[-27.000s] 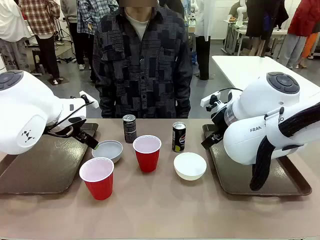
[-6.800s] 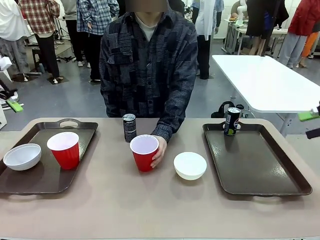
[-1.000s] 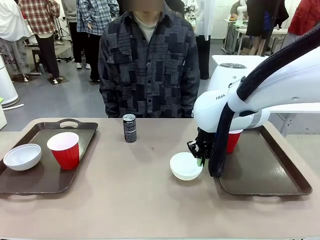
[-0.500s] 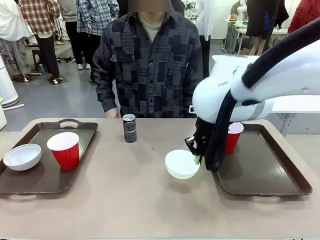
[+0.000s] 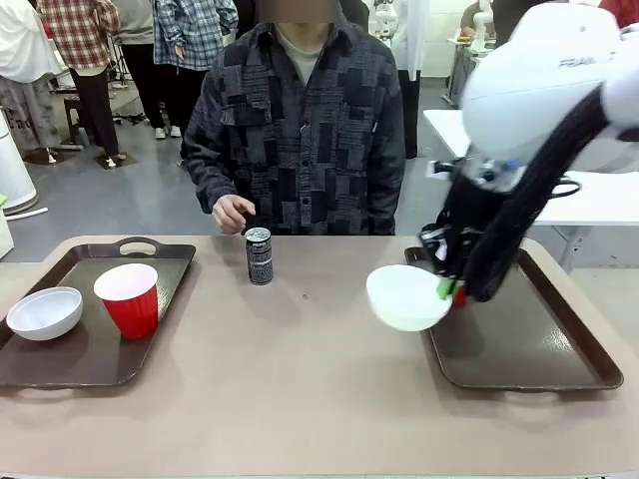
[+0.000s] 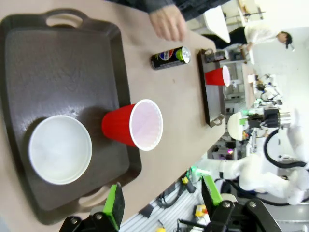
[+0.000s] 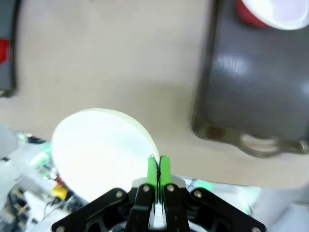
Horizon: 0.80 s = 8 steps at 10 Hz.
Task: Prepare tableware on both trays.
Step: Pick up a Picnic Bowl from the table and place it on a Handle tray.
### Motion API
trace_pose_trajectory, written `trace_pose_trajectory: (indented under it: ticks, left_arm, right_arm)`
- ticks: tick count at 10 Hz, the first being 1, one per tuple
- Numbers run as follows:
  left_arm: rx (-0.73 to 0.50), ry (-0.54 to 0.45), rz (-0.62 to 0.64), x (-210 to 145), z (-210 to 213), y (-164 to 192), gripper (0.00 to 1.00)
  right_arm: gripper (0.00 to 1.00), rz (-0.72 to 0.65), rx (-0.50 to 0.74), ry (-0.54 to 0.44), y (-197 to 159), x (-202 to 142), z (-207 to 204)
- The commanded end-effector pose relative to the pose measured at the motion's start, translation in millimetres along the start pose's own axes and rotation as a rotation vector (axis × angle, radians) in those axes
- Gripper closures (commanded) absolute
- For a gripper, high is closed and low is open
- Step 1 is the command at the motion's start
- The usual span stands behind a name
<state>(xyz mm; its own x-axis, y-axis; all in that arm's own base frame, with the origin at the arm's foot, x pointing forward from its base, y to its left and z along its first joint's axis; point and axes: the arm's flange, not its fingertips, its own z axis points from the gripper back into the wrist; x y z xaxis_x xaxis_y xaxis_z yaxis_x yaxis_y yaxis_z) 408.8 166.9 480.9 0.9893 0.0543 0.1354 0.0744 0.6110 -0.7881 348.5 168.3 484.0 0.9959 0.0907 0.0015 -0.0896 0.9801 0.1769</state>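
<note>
Since a moment ago I see my right arm has lifted the small white bowl (image 5: pixel 407 297) off the table and swung it toward the right tray (image 5: pixel 544 361); it now hangs tilted over that tray's near-left edge. The right gripper (image 7: pixel 158 170) pinches the bowl's rim, green pads nearly together. A red cup (image 7: pixel 270 12) stands on that tray. The left gripper (image 6: pixel 161 199) is wide apart and empty back on the near side of the left tray (image 6: pixel 58 63). The person's hand (image 5: pixel 233 213) now hovers beside the dark can (image 5: pixel 259 255).
</note>
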Motion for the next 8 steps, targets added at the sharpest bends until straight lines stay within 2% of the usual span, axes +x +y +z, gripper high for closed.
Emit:
trace_pose_trajectory:
  ticks: [1,2,4,5,6,7,8]
  left_arm:
    - [-0.002,0.004,-0.005,0.4,1.1,-1.5,0.15]
    - [-0.002,0.004,-0.005,0.4,1.1,-1.5,0.15]
    - [-0.002,0.004,-0.005,0.4,1.1,-1.5,0.15]
    - [-0.002,0.004,-0.005,0.4,1.1,-1.5,0.15]
    - [-0.002,0.004,-0.005,0.4,1.1,-1.5,0.15]
    - [-0.002,0.004,-0.005,0.4,1.1,-1.5,0.15]
    - [-0.002,0.004,-0.005,0.4,1.1,-1.5,0.15]
  right_arm:
    - [0.98,-0.041,-0.063,0.012,-52.2,1.0,5.8]
    - [0.98,-0.061,-0.067,0.044,-83.7,-2.1,12.7]
    - [0.98,-0.048,-0.043,0.043,-125.5,-6.0,18.8]
    - [0.98,-0.033,-0.034,0.046,-136.7,-6.0,17.4]
    - [0.98,-0.075,-0.032,-0.031,-135.1,-6.7,14.9]
    - [0.98,-0.072,-0.037,0.039,-134.1,-2.4,18.8]
    - [0.98,-0.072,-0.037,0.039,-134.1,-2.4,18.8]
